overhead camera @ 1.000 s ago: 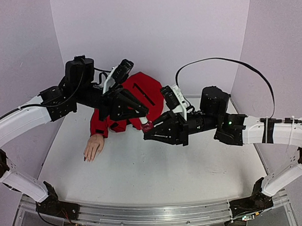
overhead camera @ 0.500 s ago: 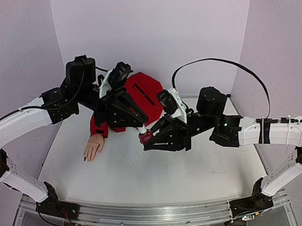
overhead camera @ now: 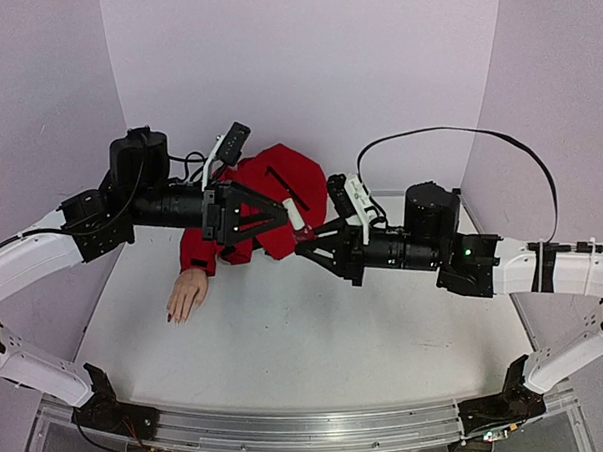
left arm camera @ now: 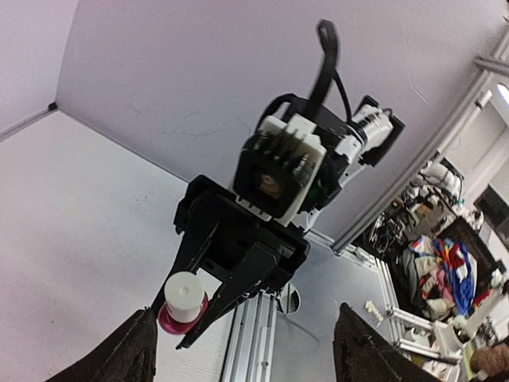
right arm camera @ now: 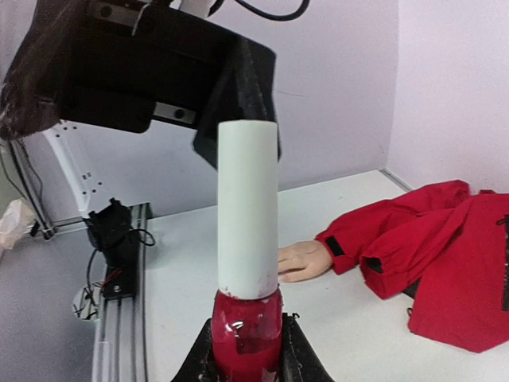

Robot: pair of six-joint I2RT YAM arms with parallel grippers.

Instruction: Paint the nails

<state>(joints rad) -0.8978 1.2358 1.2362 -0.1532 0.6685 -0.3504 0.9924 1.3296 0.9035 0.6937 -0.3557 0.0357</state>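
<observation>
Right wrist view: polish bottle [right arm camera: 248, 326] pinched low in the right end effector [right arm camera: 248, 362], white cap [right arm camera: 248, 207] on top. Left end effector [overhead camera: 279, 213] spread wide beside the cap, holding nothing. Likely step: opening the bottle. Next: squeeze the cap, twist, lift off. Nails [overhead camera: 173, 314] on the mannequin hand [overhead camera: 187, 291], at 8 o'clock on the table [overhead camera: 316, 335], well apart. No words to read.

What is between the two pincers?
The polish bottle, held by the right pincer, its white cap toward the open left pincer; top view.
</observation>
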